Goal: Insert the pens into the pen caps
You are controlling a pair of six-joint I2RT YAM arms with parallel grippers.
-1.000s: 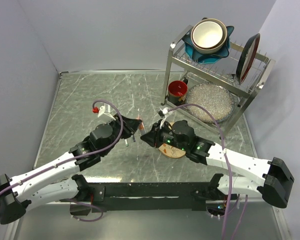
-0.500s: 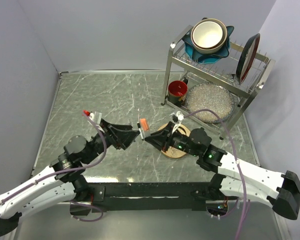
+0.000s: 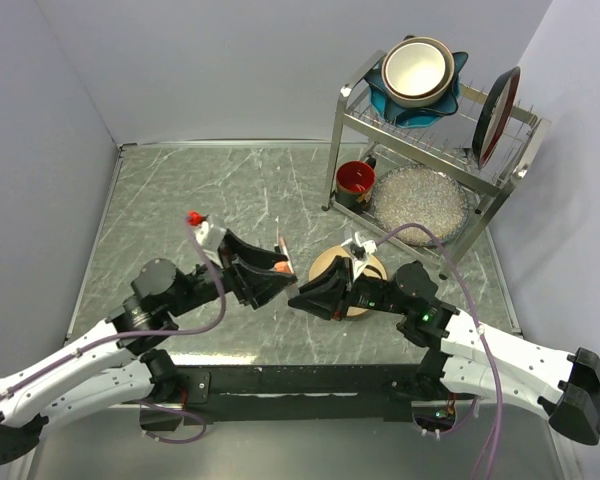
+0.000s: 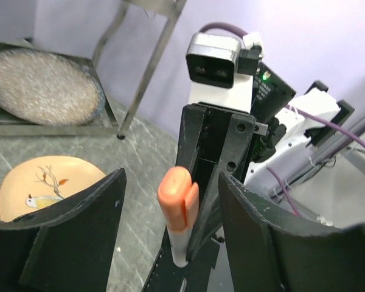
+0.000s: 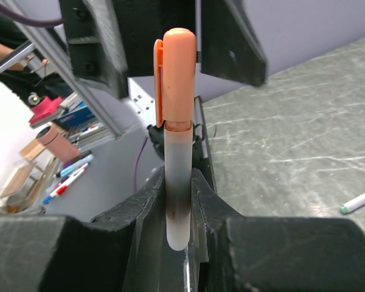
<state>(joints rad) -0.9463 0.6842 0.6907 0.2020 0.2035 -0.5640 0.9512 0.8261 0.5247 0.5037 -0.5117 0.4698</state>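
Observation:
One of the pens (image 5: pixel 177 182), a white barrel, stands upright between the fingers of my right gripper (image 5: pixel 177 201), which is shut on it. An orange pen cap (image 5: pixel 175 73) sits on its upper end. In the left wrist view the same cap (image 4: pixel 178 198) lies between the spread fingers (image 4: pixel 79 231) of my left gripper (image 4: pixel 171 182), which is open and touches neither cap nor pen. From above, the left gripper (image 3: pixel 270 280) and right gripper (image 3: pixel 305 298) meet tip to tip, with the orange cap (image 3: pixel 281 267) between them.
A round orange plate (image 3: pixel 368 268) with a bird drawing lies just right of the grippers. Behind it stands a metal dish rack (image 3: pixel 345 130) with bowls and plates, and a red cup (image 3: pixel 355 178) beside it. Another pen (image 5: pixel 360 199) lies on the marble table.
The left gripper's jaws have opened off the orange cap, which stays on the pen in the right gripper. Both grippers have shifted toward the near edge.

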